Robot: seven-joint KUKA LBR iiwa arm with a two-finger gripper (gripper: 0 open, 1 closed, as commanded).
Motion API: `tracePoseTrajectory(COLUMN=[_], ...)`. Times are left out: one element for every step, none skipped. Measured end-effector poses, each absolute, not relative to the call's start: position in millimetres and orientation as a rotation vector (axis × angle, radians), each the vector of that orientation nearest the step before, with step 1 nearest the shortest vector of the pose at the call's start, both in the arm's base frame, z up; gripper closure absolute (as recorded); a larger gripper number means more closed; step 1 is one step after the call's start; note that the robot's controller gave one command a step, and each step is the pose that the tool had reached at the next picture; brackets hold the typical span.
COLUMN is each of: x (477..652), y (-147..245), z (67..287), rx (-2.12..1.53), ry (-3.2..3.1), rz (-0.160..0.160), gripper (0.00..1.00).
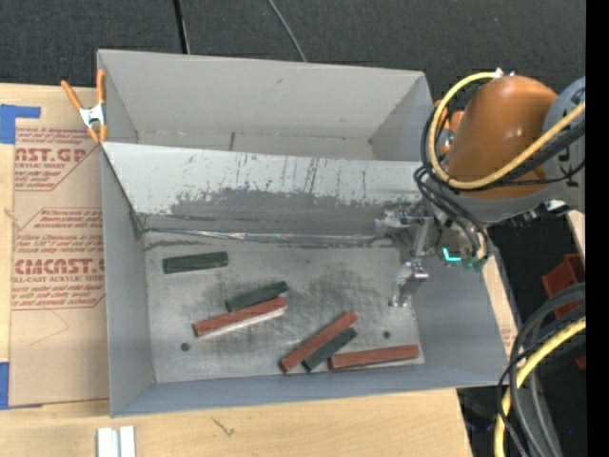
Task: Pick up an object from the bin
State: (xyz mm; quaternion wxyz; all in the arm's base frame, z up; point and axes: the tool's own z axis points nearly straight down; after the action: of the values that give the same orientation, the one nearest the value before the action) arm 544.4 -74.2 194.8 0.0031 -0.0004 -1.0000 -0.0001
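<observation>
Dial: the bin [125, 284] floor read as a clock, 12 at the far wall.
Nearest bar: a flat red-brown bar [374, 357] at 4 o'clock, lying almost level by the near wall.
Slanted pair: a slanted red-brown bar [318, 340] and a slanted dark green bar [333, 347] at 5 o'clock, side by side and touching. The green one's near side meets the flat red-brown bar's left end.
Middle pair: a long red-brown bar [240, 318] with a middle dark green bar [257, 296] just behind it, close alongside, a little toward 8 o'clock from centre.
Gripper: the gripper [402, 293] hangs at 3 o'clock over bare scuffed floor.
Gripper state: spread or closed cannot be told.
Closest thing to it: the flat red-brown bar, at the gripper's 6 o'clock, apart from it.
Far bar: a lone dark green bar [195, 263] at 10 o'clock, well apart from the rest.
Wrist: orange cover [500, 141] ringed by yellow cables [440, 122], past the rim at 2 o'clock.
</observation>
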Motion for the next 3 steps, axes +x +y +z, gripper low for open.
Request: tracePoseTrajectory(x=[546.1, 538.4, 531.9], y=[-73.9, -67.0, -57.8], z=[199.3, 146.9, 119.4], rx=[0.001, 0.110, 0.135], ry=[-3.143, -3.146, -3.141], rz=[0.001, 0.002, 0.003], gripper=[0.00, 0.00, 0.00])
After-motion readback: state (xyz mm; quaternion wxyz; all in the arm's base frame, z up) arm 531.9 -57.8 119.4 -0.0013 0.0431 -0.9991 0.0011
